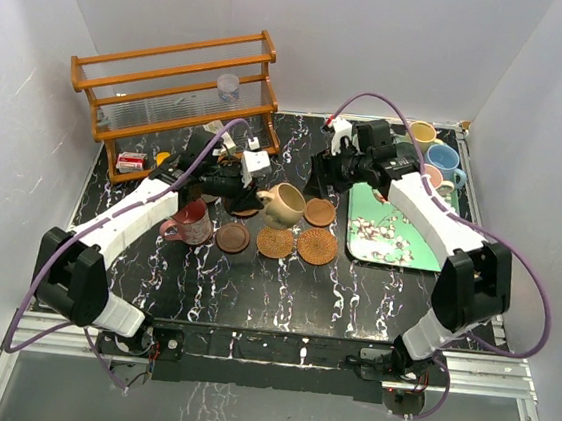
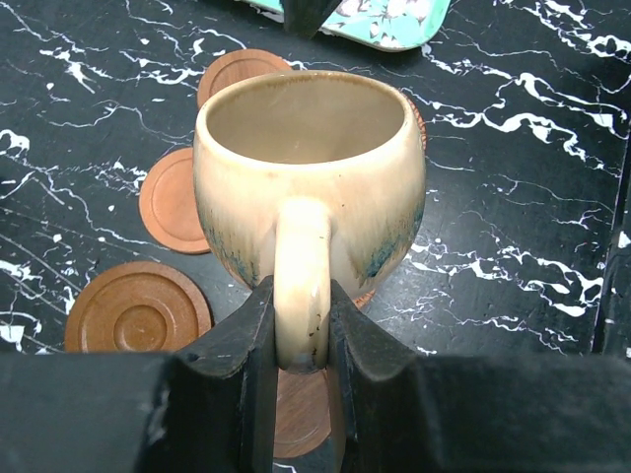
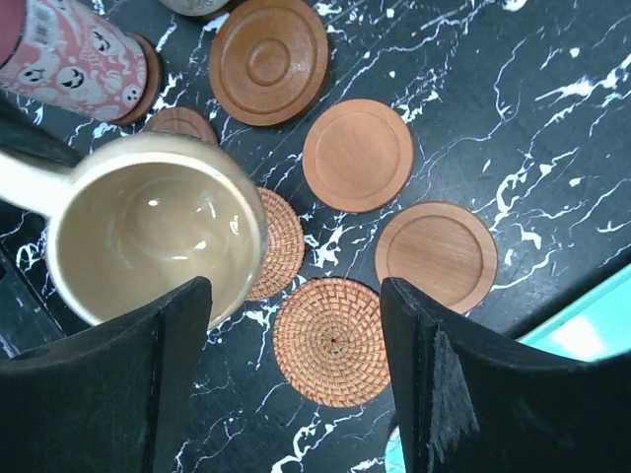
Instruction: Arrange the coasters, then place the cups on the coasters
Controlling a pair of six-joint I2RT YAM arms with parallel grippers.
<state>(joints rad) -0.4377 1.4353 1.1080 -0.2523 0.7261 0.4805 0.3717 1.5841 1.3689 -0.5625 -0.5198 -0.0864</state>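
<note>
Left jaws clamp the tan cup (image 2: 306, 168); right jaws wide, apparently free.

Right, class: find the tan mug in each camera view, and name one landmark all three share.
Top external: tan mug at the picture's centre.
Left wrist: the mug fills the centre, handle nearest.
Right wrist: the mug left of centre, seen from above.
Shared landmark: teal tray right of the mug; tray at left wrist's top edge; tray in right wrist's lower-right corner.
</note>
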